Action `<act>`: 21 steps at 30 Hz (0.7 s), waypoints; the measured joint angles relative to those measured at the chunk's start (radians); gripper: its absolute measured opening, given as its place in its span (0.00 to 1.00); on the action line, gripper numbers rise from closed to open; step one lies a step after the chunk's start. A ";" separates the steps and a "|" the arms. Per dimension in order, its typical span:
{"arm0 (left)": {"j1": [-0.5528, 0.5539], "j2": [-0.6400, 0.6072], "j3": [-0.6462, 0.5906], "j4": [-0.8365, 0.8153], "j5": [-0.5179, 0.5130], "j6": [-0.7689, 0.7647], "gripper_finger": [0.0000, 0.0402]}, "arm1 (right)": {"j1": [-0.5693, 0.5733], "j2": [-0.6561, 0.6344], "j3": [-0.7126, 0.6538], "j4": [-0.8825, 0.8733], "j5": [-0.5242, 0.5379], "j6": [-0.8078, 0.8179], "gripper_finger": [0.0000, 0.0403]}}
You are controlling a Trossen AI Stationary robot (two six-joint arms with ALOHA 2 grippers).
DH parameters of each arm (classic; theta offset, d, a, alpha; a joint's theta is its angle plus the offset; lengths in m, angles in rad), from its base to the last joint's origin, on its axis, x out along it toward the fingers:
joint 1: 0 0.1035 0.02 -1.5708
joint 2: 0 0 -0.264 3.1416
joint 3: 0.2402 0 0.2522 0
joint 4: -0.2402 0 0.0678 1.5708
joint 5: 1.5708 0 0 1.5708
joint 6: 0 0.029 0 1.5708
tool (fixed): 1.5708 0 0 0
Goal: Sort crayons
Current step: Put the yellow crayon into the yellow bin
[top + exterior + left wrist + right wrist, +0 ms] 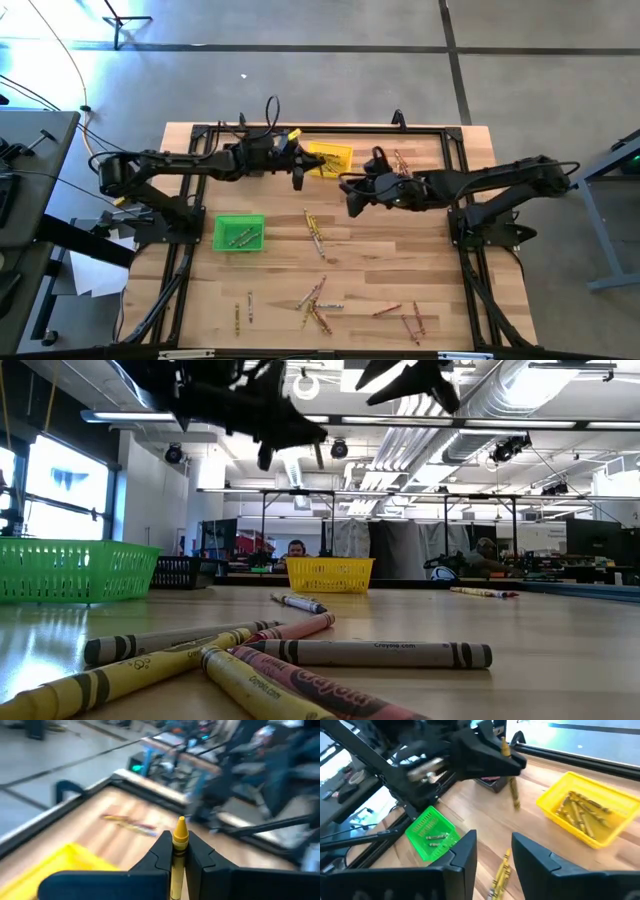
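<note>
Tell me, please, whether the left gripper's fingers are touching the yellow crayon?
Touching. The left wrist view shows the left gripper with its fingers closed tight against both sides of the yellow crayon, whose tip sticks out beyond them.

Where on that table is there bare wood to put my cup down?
Bare wood lies just on the near side of the green bin, and at the far right by the frame. The near middle is crowded with loose crayons.

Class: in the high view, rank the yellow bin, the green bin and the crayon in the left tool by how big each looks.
1. Green bin and yellow bin: look alike, and the arm partly hides the yellow one, so unranked.
2. Crayon in the left tool: smallest.
</note>
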 joint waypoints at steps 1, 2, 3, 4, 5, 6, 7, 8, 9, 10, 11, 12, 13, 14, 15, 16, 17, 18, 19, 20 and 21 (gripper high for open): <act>0.016 0.013 0.000 -0.001 -0.008 0.017 0.01 | 0.000 -0.014 0.000 -0.019 0.000 -0.001 0.27; 0.032 0.034 0.000 -0.001 -0.018 0.031 0.01 | 0.000 -0.027 0.000 -0.039 0.002 -0.002 0.27; 0.046 0.057 0.000 0.000 -0.028 0.043 0.01 | -0.001 -0.039 0.000 -0.054 0.007 -0.002 0.27; 0.061 0.085 0.000 0.000 -0.037 0.053 0.01 | -0.002 -0.051 0.000 -0.072 0.010 -0.002 0.27; 0.074 0.117 0.000 0.003 -0.042 0.059 0.01 | -0.003 -0.059 0.000 -0.088 0.011 -0.002 0.27; 0.085 0.151 0.000 0.017 -0.045 0.067 0.01 | -0.005 -0.067 0.000 -0.099 0.011 0.000 0.27; 0.096 0.187 0.000 0.042 -0.048 0.072 0.02 | -0.006 -0.071 0.000 -0.115 0.011 0.000 0.27; 0.105 0.222 0.000 0.073 -0.056 0.071 0.02 | -0.009 -0.072 0.000 -0.124 0.012 0.000 0.27; 0.114 0.255 0.000 0.111 -0.069 0.058 0.03 | -0.012 -0.072 0.000 -0.128 0.012 0.000 0.27; 0.122 0.286 0.000 0.148 -0.080 0.038 0.04 | -0.013 -0.072 0.000 -0.135 0.012 0.000 0.27; 0.127 0.314 0.000 0.185 -0.095 0.013 0.05 | -0.013 -0.071 0.000 -0.145 0.013 0.000 0.27; 0.133 0.342 0.000 0.221 -0.102 -0.007 0.06 | -0.014 -0.071 0.000 -0.155 0.013 0.000 0.27; 0.140 0.362 0.000 0.248 -0.106 -0.024 0.07 | -0.014 -0.070 0.000 -0.165 0.013 0.001 0.27; 0.145 0.380 0.000 0.270 -0.107 -0.038 0.08 | -0.014 -0.068 0.000 -0.175 0.013 0.001 0.27; 0.149 0.395 0.005 0.287 -0.115 -0.052 0.09 | -0.013 -0.067 0.000 -0.191 0.012 0.004 0.27; 0.151 0.405 0.016 0.286 -0.117 -0.058 0.10 | -0.013 -0.067 -0.001 -0.205 0.012 0.006 0.27; 0.155 0.413 0.024 0.283 -0.118 -0.058 0.12 | -0.013 -0.067 -0.001 -0.216 0.011 0.006 0.27; 0.157 0.419 0.036 0.276 -0.118 -0.057 0.13 | -0.013 -0.067 -0.001 -0.225 0.010 0.007 0.27; 0.156 0.424 0.046 0.277 -0.117 -0.054 0.14 | -0.013 -0.067 -0.001 -0.239 0.009 0.007 0.27; 0.156 0.425 0.053 0.276 -0.112 -0.047 0.15 | -0.013 -0.067 -0.001 -0.253 0.009 0.007 0.27; 0.156 0.425 0.061 0.276 -0.104 -0.032 0.17 | -0.013 -0.067 -0.001 -0.263 0.009 0.007 0.27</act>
